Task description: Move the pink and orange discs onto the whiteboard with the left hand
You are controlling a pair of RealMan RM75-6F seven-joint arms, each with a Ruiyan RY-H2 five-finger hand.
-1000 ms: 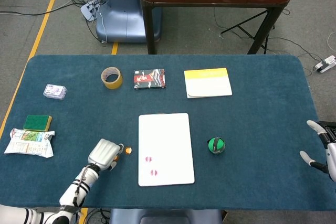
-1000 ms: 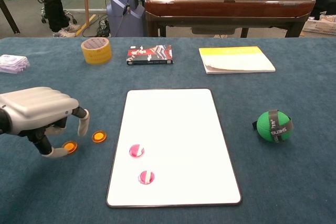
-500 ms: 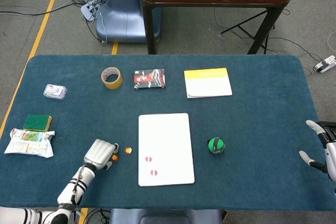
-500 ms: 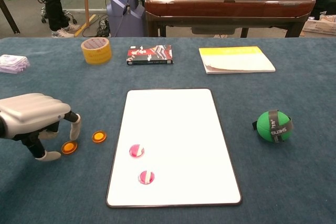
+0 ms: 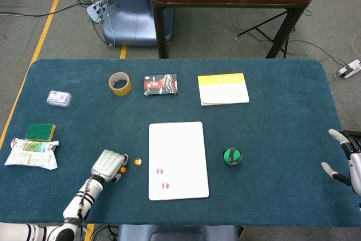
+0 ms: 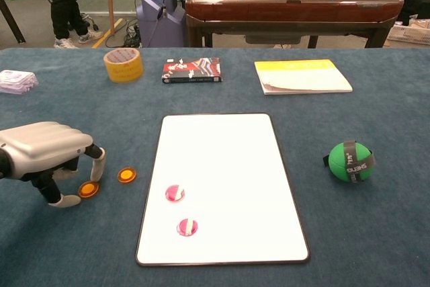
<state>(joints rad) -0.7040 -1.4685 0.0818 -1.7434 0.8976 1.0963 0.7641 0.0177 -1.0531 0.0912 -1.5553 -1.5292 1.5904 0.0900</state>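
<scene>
Head view: at lower left the silver left hand point(image 5: 108, 165) curls its fingers down over an orange disc point(image 5: 122, 169); a second orange disc point(image 5: 137, 162) lies just right of it. Two pink discs point(image 5: 159, 171) sit on the white rectangular whiteboard point(image 5: 177, 145) at centre. The right hand point(image 5: 345, 159) at the right edge is spread, holding nothing.

Chest view: the left hand's fingertips point(image 6: 97, 166) bracket one orange disc on the blue cloth table point(image 6: 376, 233). The green ball's point(image 6: 349, 161) band lettering is unreadable.

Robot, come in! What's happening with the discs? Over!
Left hand over one orange disc, not gripping. Two pink discs on whiteboard. Right hand open. Path unobstructed.
</scene>
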